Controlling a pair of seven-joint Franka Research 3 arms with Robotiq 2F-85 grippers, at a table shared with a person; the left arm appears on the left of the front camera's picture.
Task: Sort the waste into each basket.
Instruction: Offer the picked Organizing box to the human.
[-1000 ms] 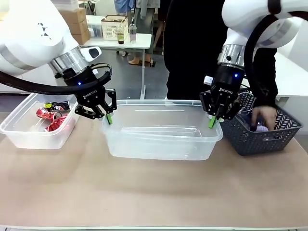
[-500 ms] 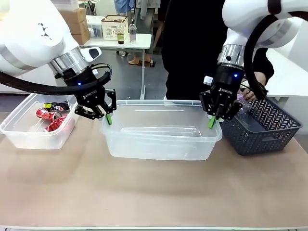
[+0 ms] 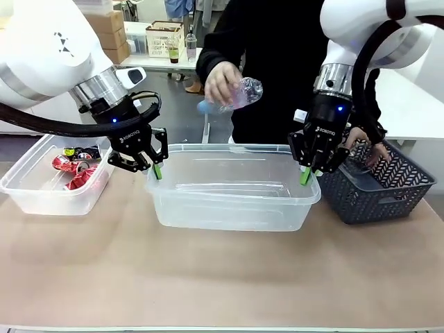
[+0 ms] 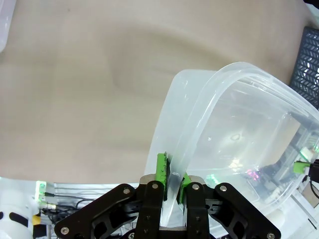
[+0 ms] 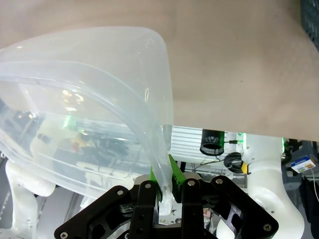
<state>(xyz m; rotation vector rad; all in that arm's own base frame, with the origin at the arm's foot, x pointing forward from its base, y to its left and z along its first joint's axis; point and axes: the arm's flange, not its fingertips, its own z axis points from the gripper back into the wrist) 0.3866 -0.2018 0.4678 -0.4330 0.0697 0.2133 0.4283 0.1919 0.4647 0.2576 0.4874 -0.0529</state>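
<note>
The left claw [image 3: 158,171] and right claw [image 3: 306,175] are each pinching shut on opposite ends of the clear tub [image 3: 229,208] rim. Above and between them, a person's hand [image 3: 218,83] is holding a crushed clear bottle [image 3: 243,93]. Likely risk: a dropped bottle jarring the thin rim loose, or glancing off toward the dark basket [image 3: 378,201] beside the right claw.

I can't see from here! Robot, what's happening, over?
Left gripper, right gripper: both shut on rim of middle clear tub. Person's hand holds crushed clear bottle above its far side. Nothing blocks the drop.
</note>
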